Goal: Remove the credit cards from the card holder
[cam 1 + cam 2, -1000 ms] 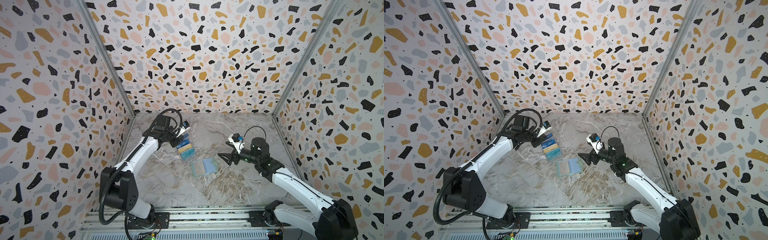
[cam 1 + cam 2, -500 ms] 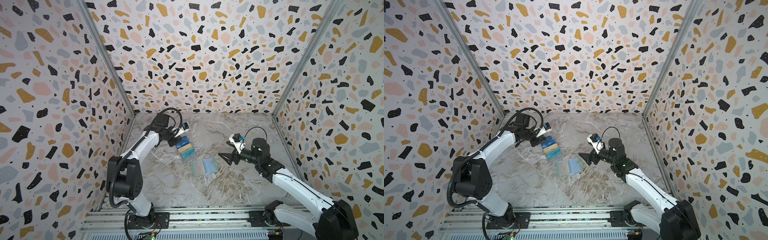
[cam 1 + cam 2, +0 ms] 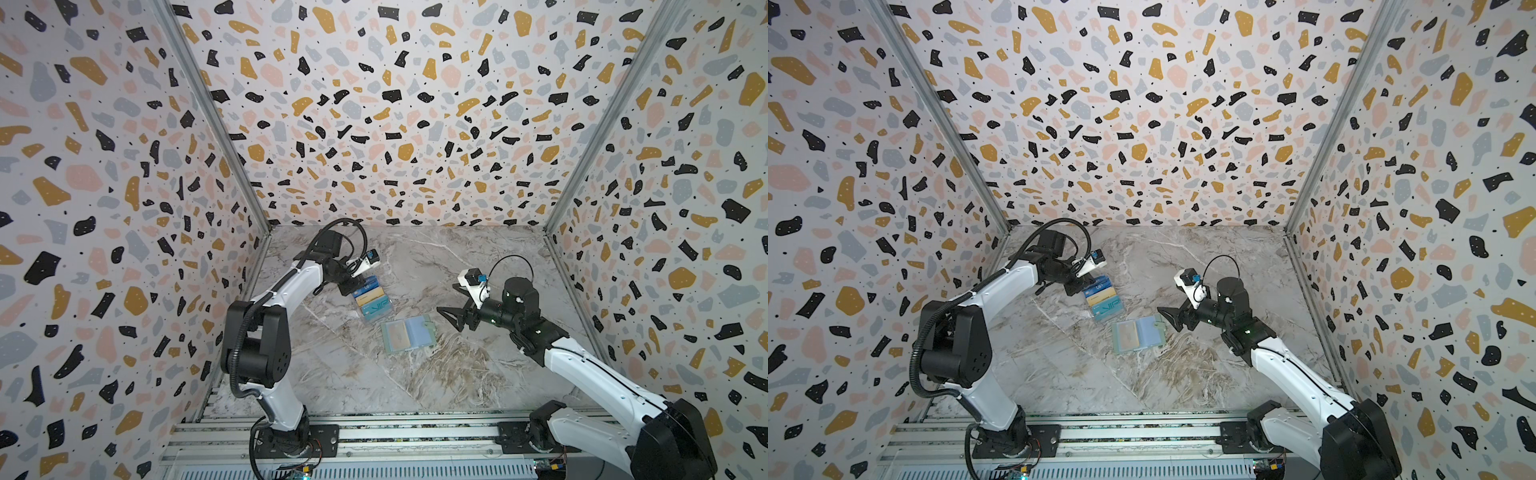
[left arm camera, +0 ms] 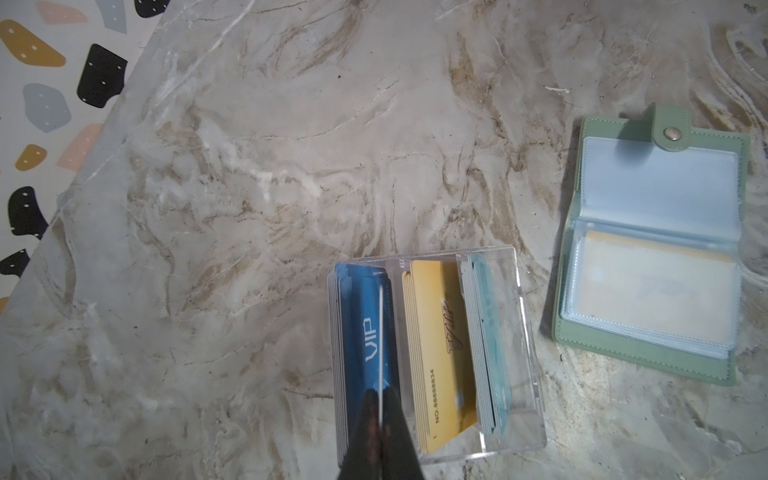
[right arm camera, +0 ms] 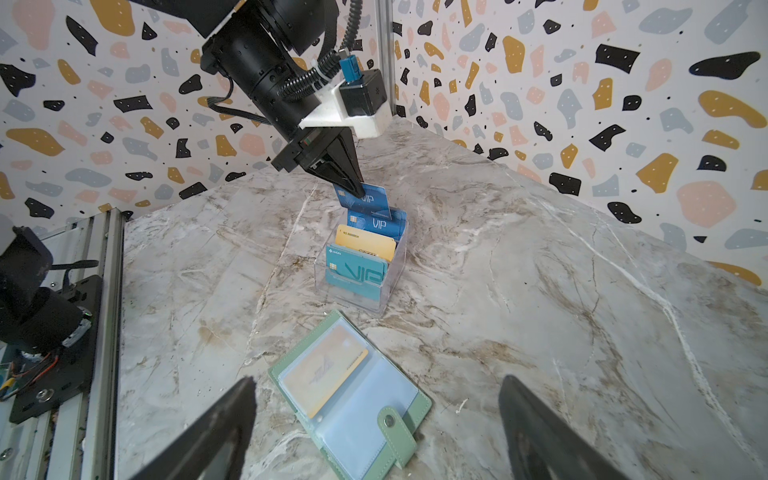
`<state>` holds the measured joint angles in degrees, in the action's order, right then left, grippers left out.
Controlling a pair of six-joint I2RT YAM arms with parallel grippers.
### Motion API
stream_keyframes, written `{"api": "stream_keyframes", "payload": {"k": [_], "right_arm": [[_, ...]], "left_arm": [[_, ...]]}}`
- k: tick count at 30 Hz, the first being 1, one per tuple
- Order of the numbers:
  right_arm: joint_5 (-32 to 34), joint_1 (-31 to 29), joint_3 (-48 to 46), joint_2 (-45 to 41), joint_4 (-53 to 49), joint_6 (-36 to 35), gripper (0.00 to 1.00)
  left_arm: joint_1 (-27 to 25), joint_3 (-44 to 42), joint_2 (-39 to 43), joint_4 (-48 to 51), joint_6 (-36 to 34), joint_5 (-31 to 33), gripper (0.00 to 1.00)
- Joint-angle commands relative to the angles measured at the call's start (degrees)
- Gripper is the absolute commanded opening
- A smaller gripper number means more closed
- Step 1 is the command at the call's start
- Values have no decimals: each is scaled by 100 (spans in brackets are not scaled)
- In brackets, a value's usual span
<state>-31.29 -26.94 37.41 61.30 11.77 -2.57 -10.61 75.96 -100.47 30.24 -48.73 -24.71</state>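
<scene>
Left arm [image 3: 291, 282] steeper — blue "VIP" card [image 5: 374, 201]

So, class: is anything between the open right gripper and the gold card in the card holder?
Only the clear sleeve covering the gold card. The right gripper hangs open by the card holder, nothing between them. The left gripper, shut on a blue card, is at the clear stand.

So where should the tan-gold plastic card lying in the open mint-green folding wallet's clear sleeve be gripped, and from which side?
On the tan-gold card, probably the long edge nearest the fold of the mint-green wallet: a brighter strip there seems to clear the sleeve. Come in low from the snap-tab half, since the card lies flat.
</scene>
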Motion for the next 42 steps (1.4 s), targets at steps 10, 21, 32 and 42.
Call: {"api": "stream_keyframes", "payload": {"k": [10,21,32,42], "right_arm": [[-35,26,-23,-170,119,14,92],[-35,22,-23,-188,115,-5,92],[-10,23,-33,-206,103,-16,92],[-18,23,-32,-205,104,-20,92]], "left_arm": [[31,-142,-170,-445,212,-37,0],[28,-282,-313,-523,311,16,0],[15,-221,-498,-540,435,-12,2],[-11,-193,-641,-646,591,-77,6]]}}
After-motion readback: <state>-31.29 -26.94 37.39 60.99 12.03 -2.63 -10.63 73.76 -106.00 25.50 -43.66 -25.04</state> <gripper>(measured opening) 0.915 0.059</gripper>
